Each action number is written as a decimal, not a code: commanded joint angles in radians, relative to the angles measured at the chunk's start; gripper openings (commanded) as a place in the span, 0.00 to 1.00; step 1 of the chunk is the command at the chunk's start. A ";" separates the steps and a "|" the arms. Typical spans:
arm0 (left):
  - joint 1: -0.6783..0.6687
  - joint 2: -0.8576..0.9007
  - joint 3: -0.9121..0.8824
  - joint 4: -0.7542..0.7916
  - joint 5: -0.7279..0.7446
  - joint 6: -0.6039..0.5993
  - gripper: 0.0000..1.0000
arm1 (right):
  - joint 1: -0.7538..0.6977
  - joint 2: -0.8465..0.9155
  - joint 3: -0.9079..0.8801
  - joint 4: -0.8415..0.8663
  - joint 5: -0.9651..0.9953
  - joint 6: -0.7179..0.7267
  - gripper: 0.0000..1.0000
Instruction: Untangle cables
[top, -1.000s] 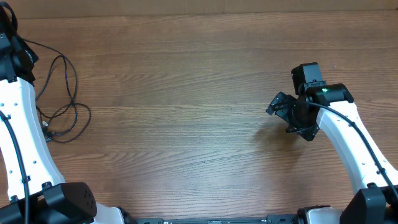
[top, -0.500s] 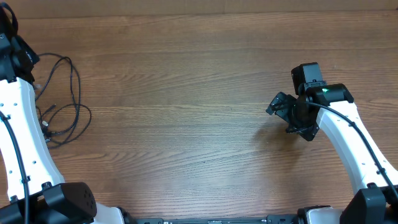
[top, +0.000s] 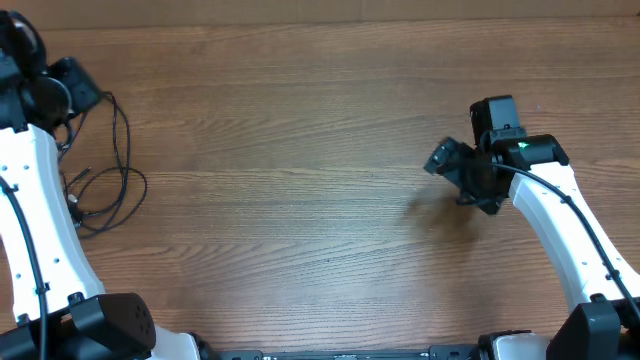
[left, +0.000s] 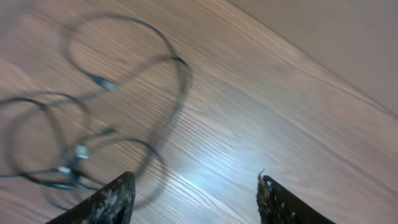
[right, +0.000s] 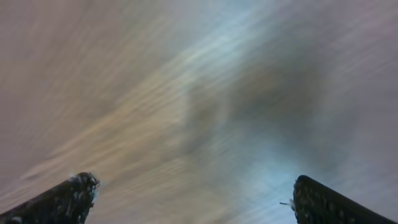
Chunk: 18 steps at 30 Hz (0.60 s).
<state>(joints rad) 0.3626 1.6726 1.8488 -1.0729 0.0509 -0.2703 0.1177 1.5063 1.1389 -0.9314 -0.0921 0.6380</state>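
The cables (top: 126, 145) lie as a loose bundle of thin black loops at the table's left edge, with small metal plug ends (top: 76, 180) toward my left arm. In the left wrist view the cables (left: 177, 60) spread over the wood ahead and to the left, a plug (left: 102, 83) among them. My left gripper (top: 72, 86) hovers over the bundle's far end; it (left: 196, 199) is open with nothing held between its fingers. My right gripper (top: 447, 160) hangs far to the right, open (right: 196, 199) and empty; its view is motion-blurred.
The wooden table (top: 300, 180) stretches between the two arms. The white left arm (top: 30, 230) runs close along the bundle's left side. A pale wall (left: 348, 37) lies beyond the table's far edge.
My left gripper has opened and let go of the cable, whose raised loop dropped onto the table. That gripper shifted slightly right. The right gripper moved a little up and left.
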 joint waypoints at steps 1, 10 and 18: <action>-0.063 -0.018 0.023 -0.017 0.160 0.010 0.66 | 0.000 -0.025 0.013 0.112 -0.256 -0.121 1.00; -0.282 0.017 0.016 -0.131 0.164 0.090 0.80 | 0.001 -0.025 0.013 0.377 -0.484 -0.301 1.00; -0.413 0.094 0.016 -0.361 0.049 0.094 0.84 | -0.001 -0.025 0.013 0.095 -0.113 -0.435 1.00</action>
<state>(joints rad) -0.0257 1.7321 1.8488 -1.3964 0.1619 -0.2008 0.1184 1.5063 1.1389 -0.7967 -0.3893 0.2783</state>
